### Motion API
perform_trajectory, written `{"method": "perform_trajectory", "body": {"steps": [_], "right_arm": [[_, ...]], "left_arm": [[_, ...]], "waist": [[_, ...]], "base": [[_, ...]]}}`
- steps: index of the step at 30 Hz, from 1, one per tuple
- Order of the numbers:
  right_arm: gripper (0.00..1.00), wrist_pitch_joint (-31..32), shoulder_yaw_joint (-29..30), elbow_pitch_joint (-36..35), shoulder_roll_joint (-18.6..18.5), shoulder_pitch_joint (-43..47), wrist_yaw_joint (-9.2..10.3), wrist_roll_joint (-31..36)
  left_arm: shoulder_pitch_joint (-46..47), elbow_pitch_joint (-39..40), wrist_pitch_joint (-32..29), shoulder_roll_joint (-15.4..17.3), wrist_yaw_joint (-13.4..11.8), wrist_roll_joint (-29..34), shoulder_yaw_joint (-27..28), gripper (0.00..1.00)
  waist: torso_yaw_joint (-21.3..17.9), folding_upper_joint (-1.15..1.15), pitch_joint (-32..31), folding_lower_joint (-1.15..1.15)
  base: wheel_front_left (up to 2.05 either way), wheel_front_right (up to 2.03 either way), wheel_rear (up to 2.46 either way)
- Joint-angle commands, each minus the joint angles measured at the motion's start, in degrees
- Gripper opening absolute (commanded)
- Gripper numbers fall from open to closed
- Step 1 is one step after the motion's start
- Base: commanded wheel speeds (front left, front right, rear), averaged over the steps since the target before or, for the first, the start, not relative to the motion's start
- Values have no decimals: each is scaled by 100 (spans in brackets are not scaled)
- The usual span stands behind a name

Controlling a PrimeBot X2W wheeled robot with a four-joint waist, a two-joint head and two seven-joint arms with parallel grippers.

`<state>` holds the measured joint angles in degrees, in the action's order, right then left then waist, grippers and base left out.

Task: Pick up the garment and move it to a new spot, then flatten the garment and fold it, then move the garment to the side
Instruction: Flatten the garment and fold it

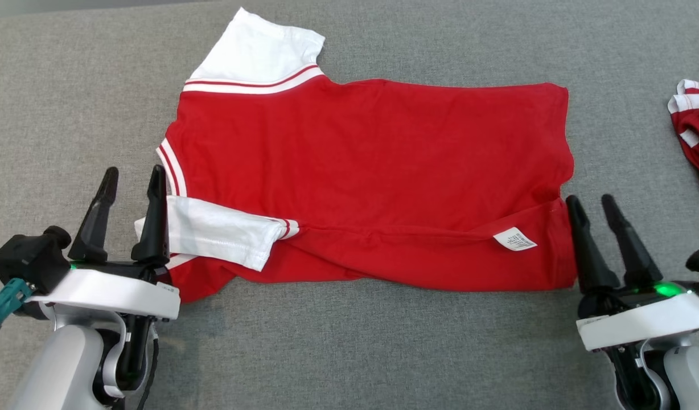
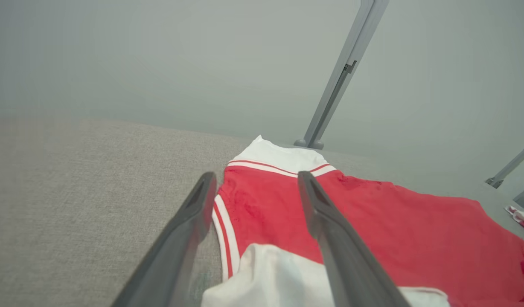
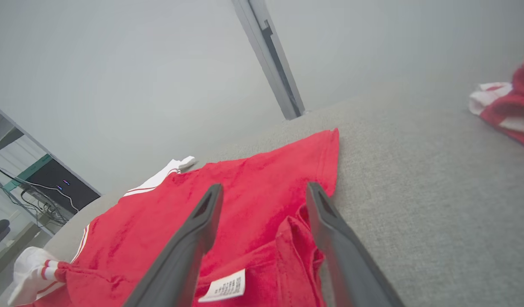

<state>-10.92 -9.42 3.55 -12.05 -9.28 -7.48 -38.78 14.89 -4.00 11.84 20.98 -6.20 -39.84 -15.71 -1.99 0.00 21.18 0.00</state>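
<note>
Both hands are free right now. My left gripper (image 1: 134, 173) sits at about 8 o'clock in the head view with its fingers spread and nothing between them. Its inner finger overlaps the left end of the white short sleeve (image 1: 218, 233), but I can't tell if it's actually touching. My right gripper (image 1: 589, 200) at 4 o'clock is spread and empty too, just beside the hem corner.

The red cotton T-shirt with white sleeves and striped trim (image 1: 372, 171) lies flat across the middle of the grey woven fabric surface (image 1: 349, 347), collar end toward 9 o'clock and hem toward 3. The near long edge looks turned over onto the body. The small white care label (image 1: 514, 239) is facing up and the near sleeve is tucked in on top. So I reckon I'm mid-fold, with the first lengthwise fold laid.

Next I'd guess the far side at 12 o'clock needs the same: reach over, pinch the far sleeve and far hem corner together, and bring them toward me evenly.

There's also a crumpled red-and-white garment (image 1: 694, 125) at 3 o'clock, well apart from the T-shirt.
</note>
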Motion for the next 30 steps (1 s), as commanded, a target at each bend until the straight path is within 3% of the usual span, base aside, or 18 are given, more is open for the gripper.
{"method": "perform_trajectory", "body": {"steps": [1, 7, 15, 21, 30], "right_arm": [[100, -174, 62, -13, -42, -103, -4, 194], [100, -421, 412, -161, 64, -69, -4, 1092], [100, -437, 854, -338, 397, 438, -3, 1976], [100, -435, 973, -238, 529, 815, -3, 2123], [100, -436, 1001, -186, 566, 982, -3, 2194]], "left_arm": [[157, -12, 142, -31, -72, 161, 69, 100], [165, 168, 330, -264, -236, 842, 379, 100], [-567, 522, 333, -679, -1, 1843, 980, 100], [-1182, 273, 330, -889, 274, 2081, 1186, 100], [-1389, -68, 331, -1035, 471, 2288, 1301, 100]], "waist": [[-4, 0, -22, 0], [15, 0, -124, 0], [-5, 0, -420, 0], [-44, 0, -608, 0], [-16, 0, -751, 0]], "base": [[0, 0, 0], [0, 0, 0], [0, 0, 0], [0, 0, 0], [0, 0, 0]]}}
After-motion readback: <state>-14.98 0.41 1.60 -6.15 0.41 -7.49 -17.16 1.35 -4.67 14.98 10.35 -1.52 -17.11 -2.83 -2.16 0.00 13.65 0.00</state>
